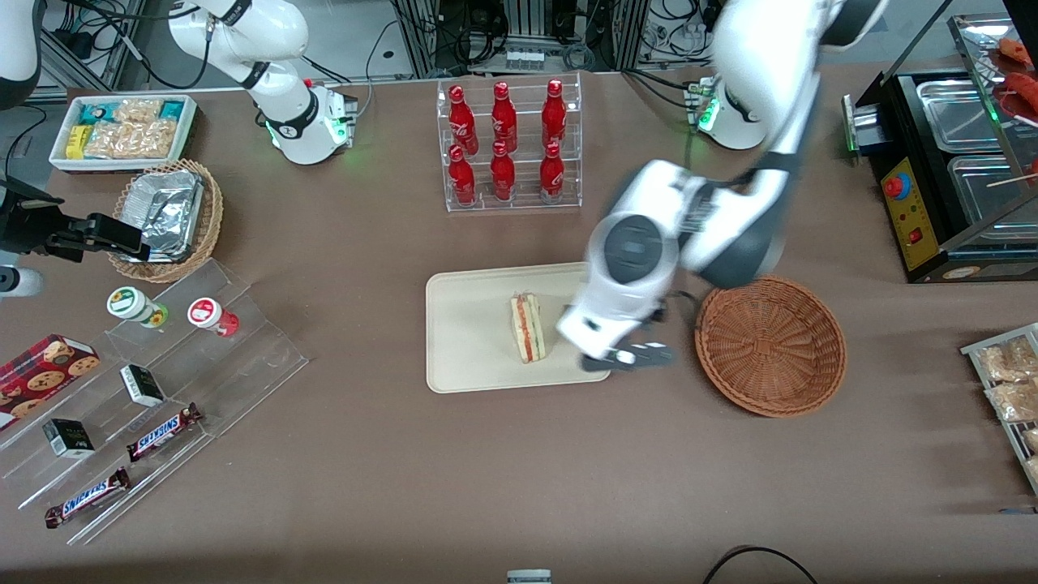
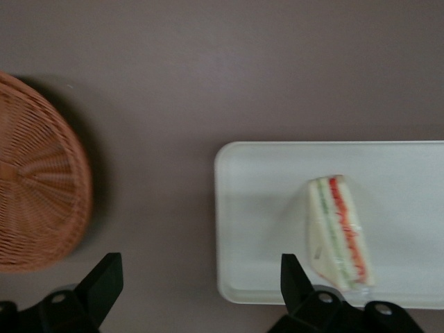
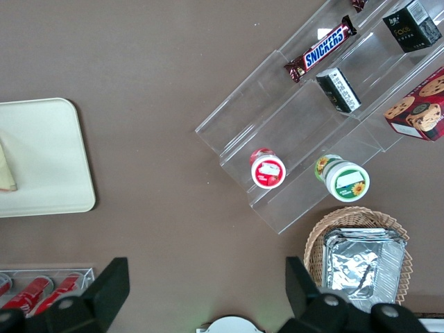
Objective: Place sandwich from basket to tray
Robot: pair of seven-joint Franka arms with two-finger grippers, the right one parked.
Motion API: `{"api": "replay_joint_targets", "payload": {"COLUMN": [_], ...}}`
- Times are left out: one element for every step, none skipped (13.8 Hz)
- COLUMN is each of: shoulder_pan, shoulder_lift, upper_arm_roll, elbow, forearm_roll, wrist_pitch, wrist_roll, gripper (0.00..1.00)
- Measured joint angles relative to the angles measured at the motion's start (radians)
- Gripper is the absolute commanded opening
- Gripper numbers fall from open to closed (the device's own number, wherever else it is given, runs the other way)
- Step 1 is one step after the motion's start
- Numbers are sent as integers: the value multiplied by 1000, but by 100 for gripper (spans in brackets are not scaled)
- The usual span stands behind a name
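The sandwich (image 1: 528, 328) lies on its side on the cream tray (image 1: 466, 324), near the tray's middle. The reddish-brown wicker basket (image 1: 770, 345) stands beside the tray, toward the working arm's end of the table, and holds nothing. My left gripper (image 1: 636, 355) hovers over the tray's rim, between the sandwich and the basket. In the left wrist view the gripper (image 2: 200, 267) is open and empty, with the sandwich (image 2: 340, 232), the tray (image 2: 263, 208) and the basket (image 2: 35, 201) below it. The right wrist view shows the tray's other end (image 3: 41, 152).
A clear rack of red bottles (image 1: 509, 146) stands farther from the front camera than the tray. A stepped acrylic shelf with snacks (image 1: 162, 389), a lighter wicker basket with foil (image 1: 166, 215) and a white bin (image 1: 122, 130) lie toward the parked arm's end. A black appliance (image 1: 949, 162) stands toward the working arm's end.
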Motion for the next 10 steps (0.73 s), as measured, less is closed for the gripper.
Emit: {"api": "replay_joint_targets", "payload": {"shoulder_pan": [45,88,130,171,212,250,282,307,326,343], "shoulder_lift": [-31,-59,-83,-104,-124,-139,-152,-161,-169,-178], "upper_arm_roll": [0,0,1,1,1,1,1,1,1,1], "elbow": [-27,-48,-64,-73,-80,-85,-90,-92,-93,-93], "forearm_roll": [-3,-5,-6,-7,-11,-21,-28,-31,-31,-31], "wrist_pitch": [-18,-43,-70,-97,-117,-137,-154,-174,-192,-212], "wrist_roll": [70,142,208,268,324,371,401,416,421,422], "gripper": [100,100,100,100,100,100,100,100,100,100]}}
